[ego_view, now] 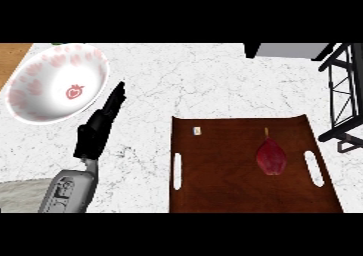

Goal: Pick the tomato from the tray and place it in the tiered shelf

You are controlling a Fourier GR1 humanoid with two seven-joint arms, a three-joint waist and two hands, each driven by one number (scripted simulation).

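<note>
Desk (213, 85): a white marbled top is seen from above; a strip of wooden surface (8, 60) is seen at its far left corner.
Tray (221, 170): a dark brown tray is laid flat on the desk, in the near right part of the view; one long slot is cut near each of its side edges.
Tomato (272, 156): a dark red, lengthened fruit is lying on the tray, in the right half, closer to the right slot (314, 169) than to the left slot (177, 171). A thin stem is pointed to the far edge of the tray. It is touched by nothing.
Small white piece (196, 131): it is placed on the tray near the far left corner; what it is cannot be told.
Tiered shelf (339, 131): a black frame is standing at the right edge of the view, beside the far right corner of the tray; only a part of it is shown.
Left hand (95, 132): it is held above the desk, left of the tray and well apart from the tomato. The fingers (116, 97) are kept straight and together, pointed away past the right side of the plate; nothing is held.
Forearm (69, 190): the grey arm is entering from the lower edge.
Plate (58, 82): white with pink marks and a red strawberry in the middle; it is set at the far left, near the fingertips.
Grey box (287, 50): it is seen at the far edge.
</note>
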